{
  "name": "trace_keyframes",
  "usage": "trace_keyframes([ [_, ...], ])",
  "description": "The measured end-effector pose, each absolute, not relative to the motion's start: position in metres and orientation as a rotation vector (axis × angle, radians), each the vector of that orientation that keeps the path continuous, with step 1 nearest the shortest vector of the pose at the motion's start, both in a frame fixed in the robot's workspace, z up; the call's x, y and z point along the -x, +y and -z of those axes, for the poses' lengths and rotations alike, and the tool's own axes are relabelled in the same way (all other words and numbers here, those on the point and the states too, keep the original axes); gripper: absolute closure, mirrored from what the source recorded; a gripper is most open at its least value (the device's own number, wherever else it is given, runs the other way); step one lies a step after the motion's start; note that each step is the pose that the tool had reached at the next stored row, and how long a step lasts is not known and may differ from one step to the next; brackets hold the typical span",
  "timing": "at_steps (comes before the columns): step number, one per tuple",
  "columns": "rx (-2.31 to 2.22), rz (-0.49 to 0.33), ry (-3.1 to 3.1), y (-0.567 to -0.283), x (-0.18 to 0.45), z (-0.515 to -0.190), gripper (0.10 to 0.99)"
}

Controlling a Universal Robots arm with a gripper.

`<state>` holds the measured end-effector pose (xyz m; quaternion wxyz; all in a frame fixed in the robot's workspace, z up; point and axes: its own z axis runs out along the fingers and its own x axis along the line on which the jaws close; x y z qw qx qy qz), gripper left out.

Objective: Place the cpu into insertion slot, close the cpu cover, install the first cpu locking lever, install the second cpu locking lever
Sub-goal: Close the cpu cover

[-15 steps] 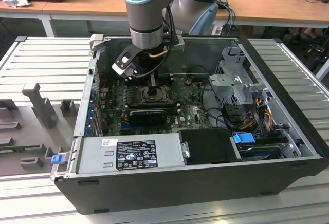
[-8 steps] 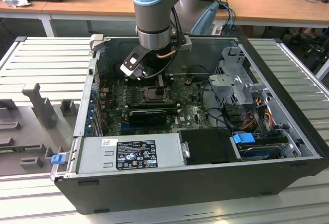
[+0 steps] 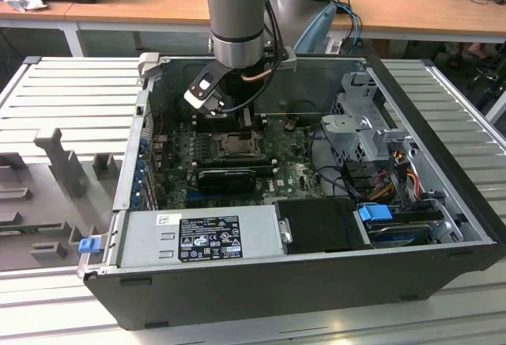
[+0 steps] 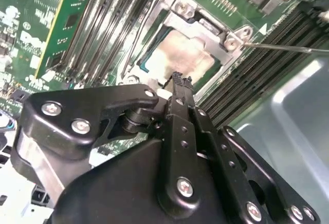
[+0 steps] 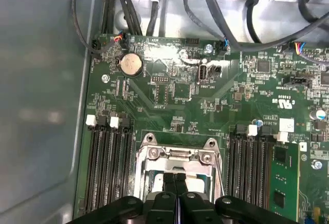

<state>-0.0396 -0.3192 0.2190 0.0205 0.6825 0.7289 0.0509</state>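
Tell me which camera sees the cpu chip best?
The second wrist view: the cpu lies big and bright. In the first wrist view the gripper hides most of it. In the exterior view it is tiny and far off.

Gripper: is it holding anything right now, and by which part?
Nothing seems held. The gripper has its fingers shut against each other, tips down at the edge of the cpu, which lies inside the cpu cover opening.
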Motion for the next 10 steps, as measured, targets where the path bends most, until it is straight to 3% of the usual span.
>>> trace_keyframes([
  [4,-2.164,-0.066,2.308,-0.3193,0.0395,-0.22,0.98],
  [10,-2.111,-0.055,2.367,-0.3193,0.0381,-0.2215,0.98],
])
